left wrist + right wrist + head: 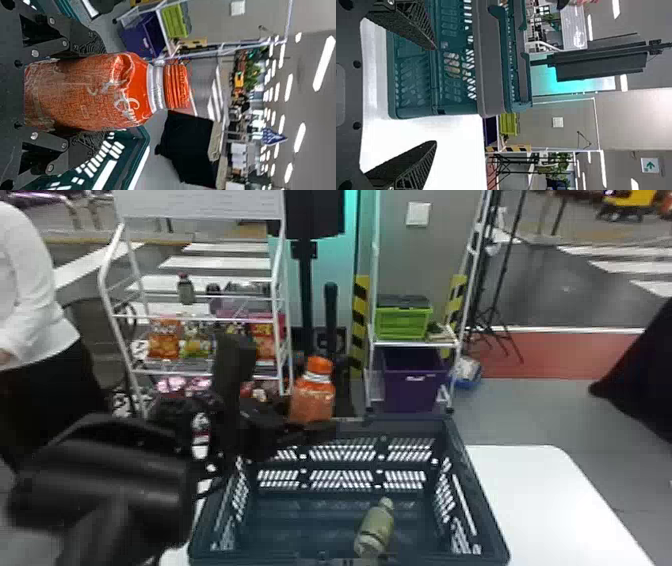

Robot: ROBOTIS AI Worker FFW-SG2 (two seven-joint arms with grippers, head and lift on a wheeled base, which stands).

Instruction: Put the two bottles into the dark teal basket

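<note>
The left gripper [95, 93] clamps the orange bottle [312, 399] cap-up by the far edge of the dark teal basket [478, 495], whose middle lies below and robotward, the green bottle [377, 524] inside toward the near edge, the right gripper [435, 95] spread empty outside.

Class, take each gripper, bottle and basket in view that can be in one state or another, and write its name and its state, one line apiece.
Left gripper: closed on the orange bottle
Right gripper: open, holding nothing
Orange bottle: capped, roughly upright, gripped
Green bottle: lying on its side inside the basket
Basket: upright, open at the top, one bottle in it
</note>
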